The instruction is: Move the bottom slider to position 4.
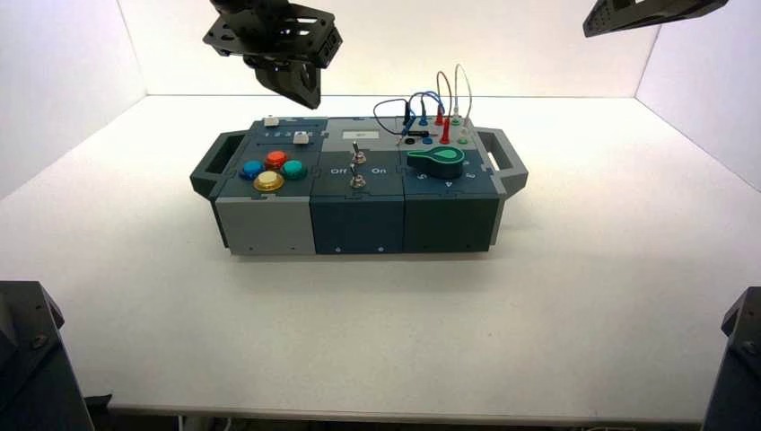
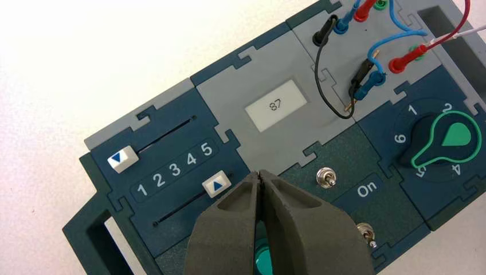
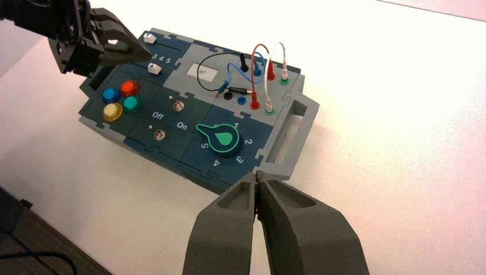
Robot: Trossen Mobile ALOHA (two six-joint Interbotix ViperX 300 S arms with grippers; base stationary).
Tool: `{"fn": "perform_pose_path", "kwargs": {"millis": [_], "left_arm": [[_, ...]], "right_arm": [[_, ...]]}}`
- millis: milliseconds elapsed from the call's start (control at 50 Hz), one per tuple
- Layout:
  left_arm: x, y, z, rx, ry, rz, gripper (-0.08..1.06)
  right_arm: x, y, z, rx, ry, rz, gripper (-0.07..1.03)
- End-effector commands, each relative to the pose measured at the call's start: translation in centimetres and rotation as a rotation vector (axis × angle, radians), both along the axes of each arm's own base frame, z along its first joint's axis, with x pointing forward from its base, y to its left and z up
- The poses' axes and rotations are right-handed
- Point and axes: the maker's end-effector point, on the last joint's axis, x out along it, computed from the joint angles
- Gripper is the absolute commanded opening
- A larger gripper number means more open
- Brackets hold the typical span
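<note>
Left gripper (image 2: 261,172) above box, right gripper (image 3: 257,173) parked

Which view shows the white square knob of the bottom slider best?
The left wrist view: the white square knob appears large, its blue arrow plain, near digit 5. The high and right wrist views show it only small.

the toggle switches (image 2: 326,177) are gleaming like bare metal. the box panels (image 2: 220,86) are looking like matt plastic. the coloured buttons (image 3: 130,87) are shining, smooth and glossy.
</note>
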Motion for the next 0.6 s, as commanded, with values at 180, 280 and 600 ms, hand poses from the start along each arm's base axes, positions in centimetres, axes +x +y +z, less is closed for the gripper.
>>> {"fn": "perform_pose_path", "kwargs": {"millis": [180, 280, 600], "left_arm": [[0.7, -0.5, 0.0, 0.009, -0.016, -0.021, -0.03], [0.9, -0.5, -0.4, 0.016, -0.008, -0.023, -0.03], [1.4, -0.8, -0.8, 0.026, -0.010, -0.035, -0.03]], "right_arm": [[0.3, 0.2, 0.6, 0.009, -0.016, 0.001, -0.02], [0.4, 0.2, 0.6, 0.007, -0.017, -0.001, -0.02], [0.3, 0.2, 0.6, 0.010, -0.016, 0.000, -0.02]]}}
